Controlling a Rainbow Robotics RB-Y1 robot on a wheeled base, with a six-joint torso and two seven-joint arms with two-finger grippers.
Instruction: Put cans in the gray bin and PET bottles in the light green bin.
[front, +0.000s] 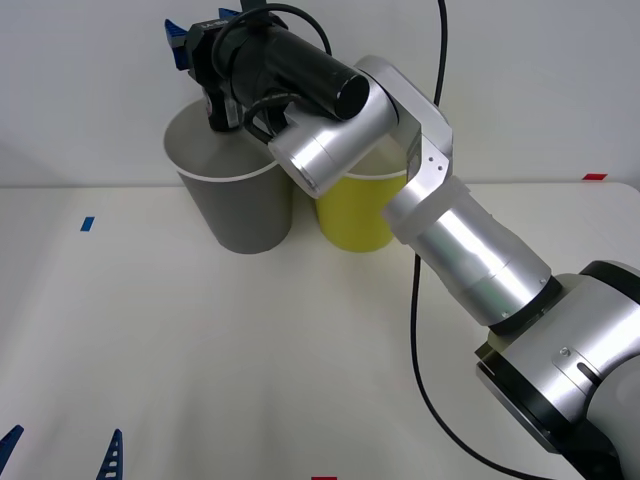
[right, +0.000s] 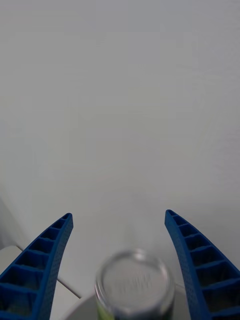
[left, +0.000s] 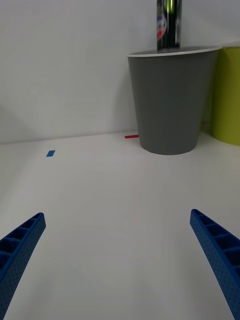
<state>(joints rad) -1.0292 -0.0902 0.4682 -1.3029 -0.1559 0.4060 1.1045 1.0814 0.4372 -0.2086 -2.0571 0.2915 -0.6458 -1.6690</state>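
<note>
The left gripper (front: 62, 455) is seen nearest, parked low at the near edge of the white table (front: 200, 360), its blue fingers spread wide with nothing between them. Further out, the gray bin (front: 235, 200) and the light green bin (front: 358, 212) stand side by side near the table's far edge, close against each other. The right arm is stretched forward across them, and the right gripper (front: 205, 30) is held above the gray bin's mouth. In the right wrist view its fingers (right: 42, 260) are spread apart, and the can (right: 135, 290) sits between them without being touched by either. In the left wrist view the can (left: 169, 24) is upright directly over the gray bin's rim. The can is judged released and dropping in; no other cans or bottles are seen waiting.
</note>
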